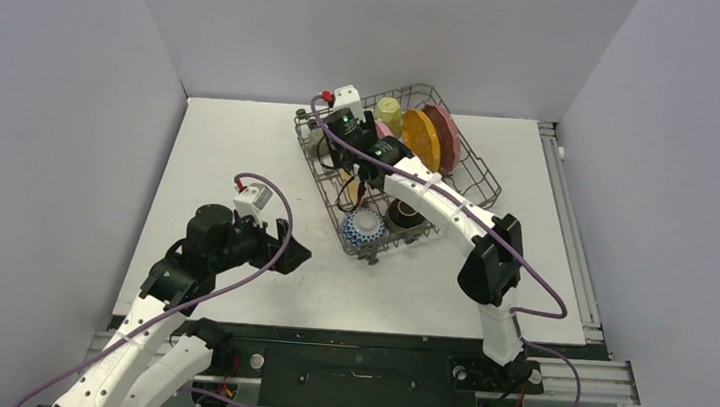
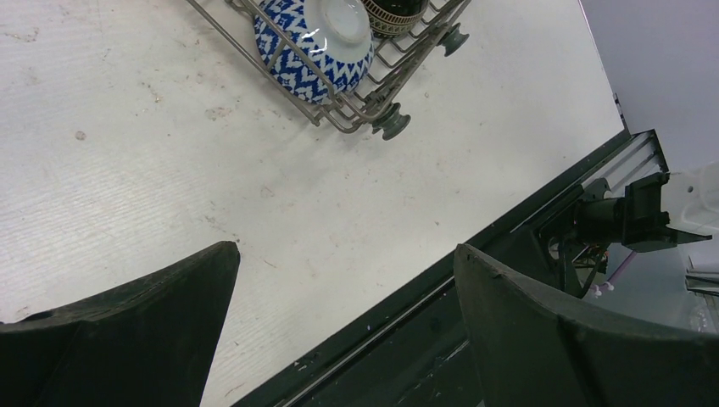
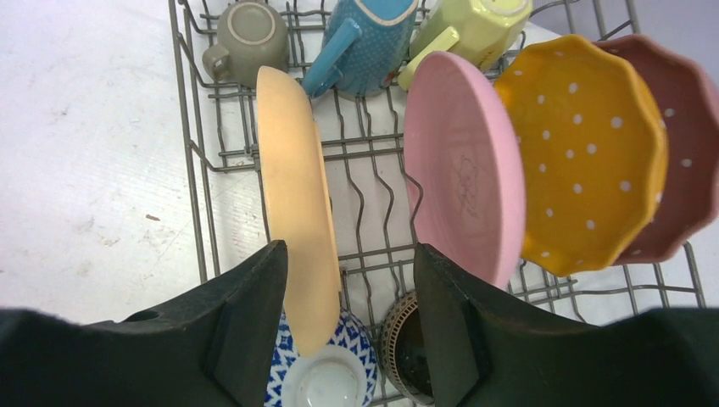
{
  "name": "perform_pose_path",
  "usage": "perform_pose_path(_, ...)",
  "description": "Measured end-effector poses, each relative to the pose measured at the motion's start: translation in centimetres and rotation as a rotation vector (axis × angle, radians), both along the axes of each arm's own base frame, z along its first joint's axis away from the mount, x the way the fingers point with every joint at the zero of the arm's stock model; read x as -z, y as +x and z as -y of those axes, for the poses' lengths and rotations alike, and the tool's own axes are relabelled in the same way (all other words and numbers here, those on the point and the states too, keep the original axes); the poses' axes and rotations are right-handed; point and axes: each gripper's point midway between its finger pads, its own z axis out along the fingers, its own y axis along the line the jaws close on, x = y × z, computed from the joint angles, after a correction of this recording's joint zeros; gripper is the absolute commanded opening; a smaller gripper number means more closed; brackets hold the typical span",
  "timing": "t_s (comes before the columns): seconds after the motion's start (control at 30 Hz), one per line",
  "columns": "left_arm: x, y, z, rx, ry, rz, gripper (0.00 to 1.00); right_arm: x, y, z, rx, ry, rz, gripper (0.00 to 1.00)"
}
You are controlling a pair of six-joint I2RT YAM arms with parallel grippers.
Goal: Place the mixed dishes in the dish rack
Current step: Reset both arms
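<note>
Grey walls [image 1: 348, 33] box in a white table [image 1: 237, 149]. Dish rack [image 1: 479, 176] sits at centre-far, turned at an angle, w/ small wheels [image 2: 390, 123] on its near side.

Right gripper [image 3: 349, 254] is over the rack w/ fingers about half open. Tan plate [image 3: 292, 186] stands on edge below them, partly hidden by the finger on the bare-table side. It isn't pinched. Whether plate and that finger touch: can't tell.

Other rack contents, per right wrist view:
- Pink plate [image 3: 462, 161], orange plate [image 3: 585, 153] and dark red plate [image 3: 678, 144] are upright in a row, overlapping one behind the next, well apart from the tan one.
- Grey-olive mug [image 3: 246, 38], blue mug [image 3: 365, 42] and yellow mug [image 3: 475, 30] sit along the far end, side by side.
- Blue-white bowl [image 3: 326, 373] is in the near corner, foot ring up. Dark brown bowl [image 3: 407, 348] is just beside it.

Left gripper [image 2: 348, 322] hangs over bare table near the front edge, fingers wide apart and nothing betw. them. It's well short of the rack, whose near corner w/ the two bowls shows at the top of the left wrist view.
</note>
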Motion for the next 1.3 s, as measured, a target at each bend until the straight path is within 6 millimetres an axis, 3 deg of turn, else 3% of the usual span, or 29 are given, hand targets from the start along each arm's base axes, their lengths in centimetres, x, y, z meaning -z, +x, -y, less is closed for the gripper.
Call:
perform_pose_path(0.27, 0.2, 0.4, -0.4, -0.024, 0.012, -0.001, 0.96, -5.6, -4.1, 2.5, -0.023, 0.090, 0.079, 0.54)
perform_pose_path(0.63, 0.1, 0.9, -1.2, -0.075, 0.027, 0.019, 0.96, -9.5, -10.3, 8.4, -0.032, 0.223, 0.161, 0.54)
perform_pose_path(0.97, 0.0, 1.4, -1.8, -0.116, 0.044, 0.034, 0.96, -8.3, -15.0, 13.9, -0.025, 0.289, 0.201, 0.54)
perform_pose_path(1.3, -1.8, 2.2, -2.1, -0.145, 0.040, 0.080, 0.96, -6.2, -18.6, 18.7, -0.003, 0.343, 0.247, 0.54)
